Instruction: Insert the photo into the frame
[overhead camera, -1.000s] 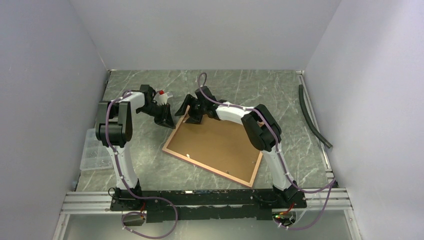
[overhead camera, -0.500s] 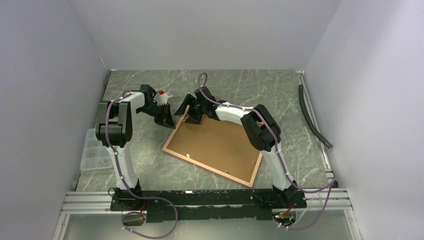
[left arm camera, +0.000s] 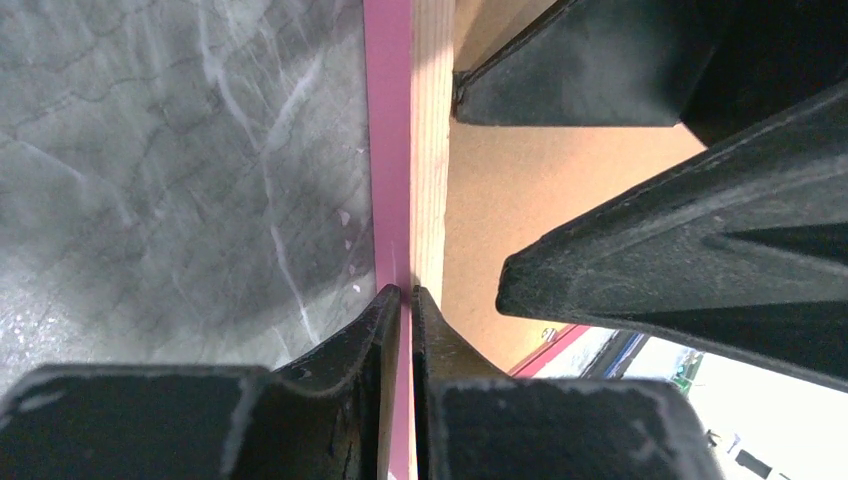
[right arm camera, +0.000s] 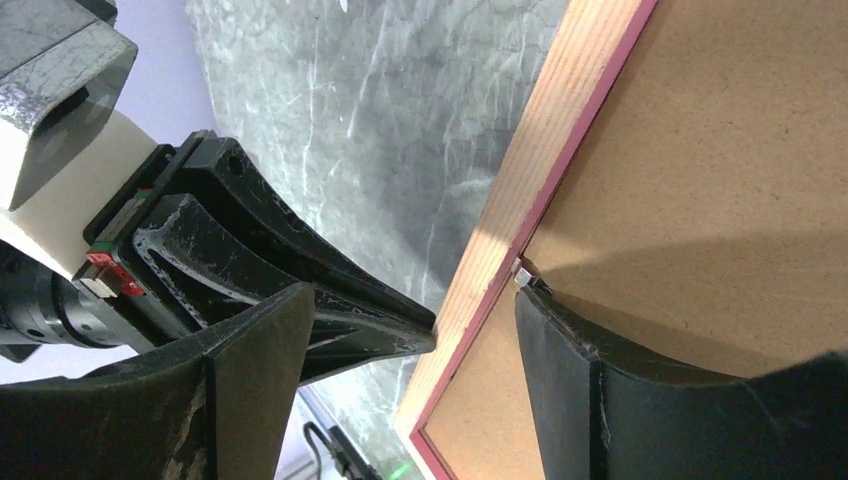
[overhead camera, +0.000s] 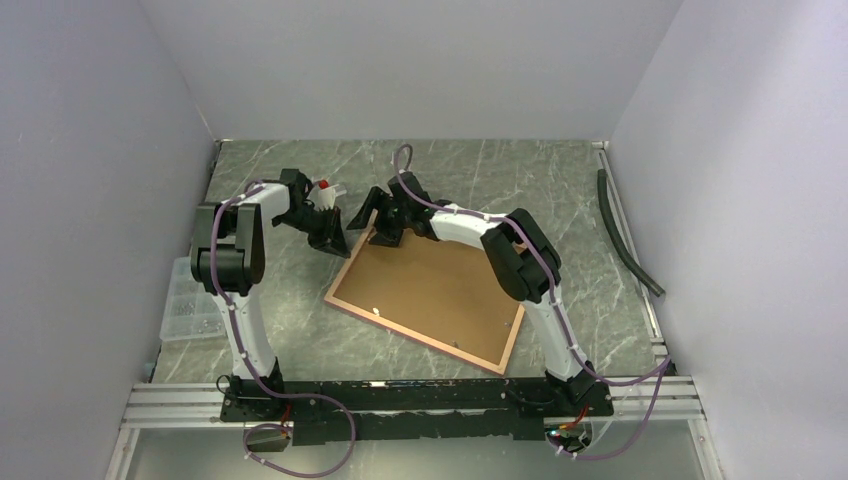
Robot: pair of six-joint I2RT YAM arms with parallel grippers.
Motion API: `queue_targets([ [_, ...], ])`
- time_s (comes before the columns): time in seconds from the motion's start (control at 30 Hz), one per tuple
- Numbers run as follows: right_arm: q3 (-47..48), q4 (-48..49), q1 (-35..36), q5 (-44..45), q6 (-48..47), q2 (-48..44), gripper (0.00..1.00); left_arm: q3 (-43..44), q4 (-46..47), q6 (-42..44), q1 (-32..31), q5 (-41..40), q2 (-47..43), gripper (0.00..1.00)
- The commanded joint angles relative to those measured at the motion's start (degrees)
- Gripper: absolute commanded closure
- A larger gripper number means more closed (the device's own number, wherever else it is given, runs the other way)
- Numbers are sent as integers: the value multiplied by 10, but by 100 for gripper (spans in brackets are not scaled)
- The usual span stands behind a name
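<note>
Two arms reach to the far end of the frame [overhead camera: 415, 335], which lies flat on the marbled table [overhead camera: 520, 180], rear side up and turned at an angle to the table edges. It sits between the arms, with its near corner close to the right arm's base. A brown backing board [overhead camera: 440, 280] fills the space inside the light wooden rim, and the pink border shows along the rim's outer side.

Left gripper [left arm camera: 405, 292]: fingers pressed together, with only a thin slit between them. The tips meet the frame's left edge, at the line where the pink border joins the wood. Nothing is held between them.

Right gripper [right arm camera: 412, 300]: fingers spread wide, straddling the same edge close to the far corner. One finger [right arm camera: 620, 400] is over the backing board, its tip just beside a small metal tab [right arm camera: 522, 272] at the inner rim. The other finger [right arm camera: 250, 380] is outside the frame, above the table and next to the left gripper. Whether either finger touches the frame or the board cannot be told.

Elsewhere, a clear parts box [overhead camera: 190, 305] stands at the table's left edge, and a black hose [overhead camera: 625, 230] lies along the right side, well apart from the frame
</note>
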Motion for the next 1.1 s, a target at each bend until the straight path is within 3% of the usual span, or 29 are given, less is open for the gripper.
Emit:
queue_targets([
  [0.0,-28,18,7,19,-86,-55,22,23,-38,28,0,-20,-41,84],
  [0.13,-100,-49,9,31,-253,-170,26,51,-75,39,20,-15,-69,75],
  [0.33,-236,-193,37,91,-416,-336,27,75,-112,60,45,-33,-122,47],
  [0.43,-293,-239,77,136,-439,-398,30,86,-144,83,48,-41,-145,39],
  [0.5,-318,-262,110,155,-440,-419,31,88,-175,111,49,-37,-163,20],
  [0.6,-359,-263,151,185,-430,-447,31,70,-200,151,48,-38,-205,15],
  [0.63,-371,-263,163,195,-428,-454,31,61,-202,157,48,-43,-221,8],
  [0.83,-429,-233,234,275,-405,-475,32,-11,-226,202,48,-48,-304,5],
  [1.07,-425,-221,274,329,-403,-440,37,-75,-236,249,48,-55,-374,5],
])
